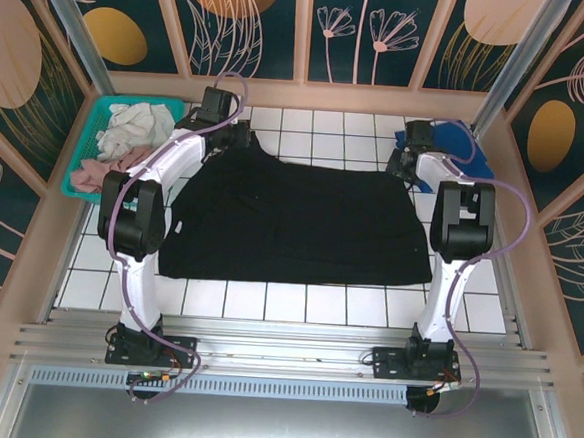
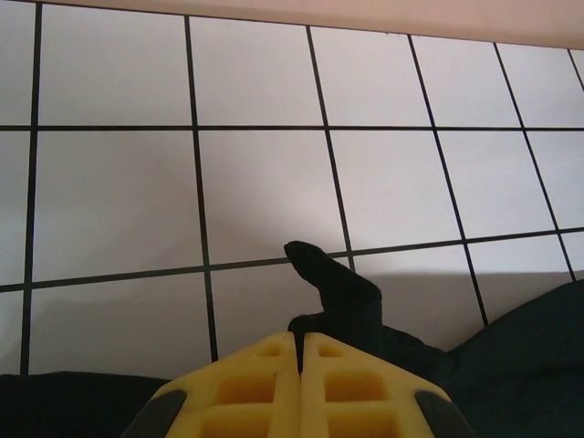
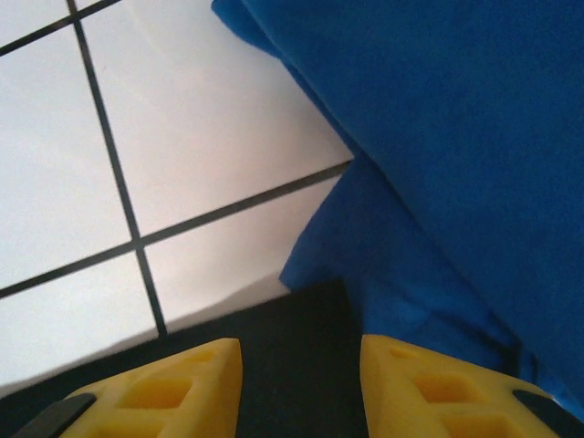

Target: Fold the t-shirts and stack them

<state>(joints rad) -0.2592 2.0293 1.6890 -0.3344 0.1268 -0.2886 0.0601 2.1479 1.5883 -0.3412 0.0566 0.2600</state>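
A white-tiled counter [image 1: 296, 305], ruled with dark grid lines, is seen from above, walled in by panels painted with leaves and flowers. Most of its middle is covered by a black shirt [image 1: 292, 224], which is spread flat and wide, its near hem running roughly parallel to the near edge.

The cloth is flanked by two white-and-black arms. The left arm [image 1: 137, 218] is reached toward the shirt's far left corner, and the right arm [image 1: 462, 221] toward its far right corner.

A teal mesh basket [image 1: 90, 130] is set at the far left corner of the counter, apart from the black shirt. Pale, crumpled cloths [image 1: 133, 128] are heaped inside it.

A blue shirt [image 1: 474, 157] is folded flat at the far right corner, beside the right arm's wrist. In the right wrist view it [image 3: 456, 137] is seen touching the black shirt [image 3: 301, 365], whose corner lies over the blue cloth.

The left fingers [image 2: 283, 351] are clenched, yellow pads pressed flush together, and a small peak of black cloth [image 2: 333, 287] is raised right at their tips, apparently pinched.

The right fingers [image 3: 196, 370] are released and held apart, nothing gripped; the black shirt's corner is framed in the gap between them.
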